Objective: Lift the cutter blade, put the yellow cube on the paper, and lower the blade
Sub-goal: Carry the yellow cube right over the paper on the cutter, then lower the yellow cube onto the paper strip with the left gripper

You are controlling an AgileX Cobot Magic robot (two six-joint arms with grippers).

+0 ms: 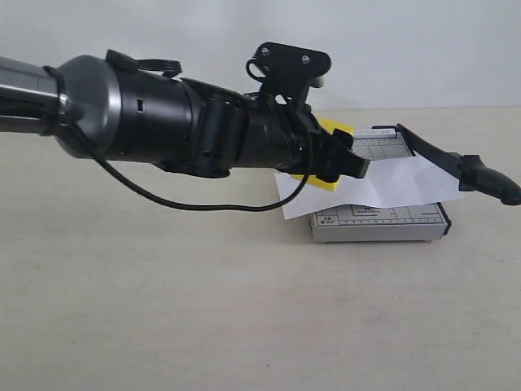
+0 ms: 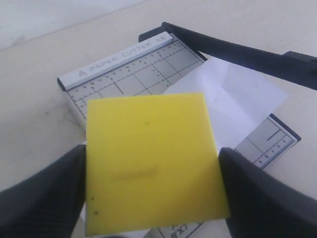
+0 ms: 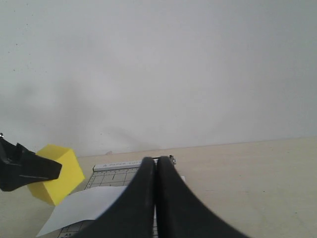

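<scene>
My left gripper (image 1: 338,159) is shut on the yellow cube (image 1: 334,128), one finger (image 2: 44,193) on each side of the cube (image 2: 151,158). It holds the cube just over the left edge of the white paper (image 1: 391,183), which lies across the grey trimmer board (image 1: 383,221). The cutter blade (image 1: 440,155) stands raised, slanting up from its hinge to the handle at the far right, with nothing holding it. My right gripper (image 3: 156,161) is shut with nothing between its fingers; beyond it are the cube (image 3: 59,171), paper (image 3: 79,208) and board (image 3: 116,173). It is out of the exterior view.
The trimmer board stands on a plain beige table (image 1: 163,309) against a white wall (image 1: 423,49). My left arm (image 1: 163,122) stretches in from the left above the table, with a black cable (image 1: 203,205) hanging under it.
</scene>
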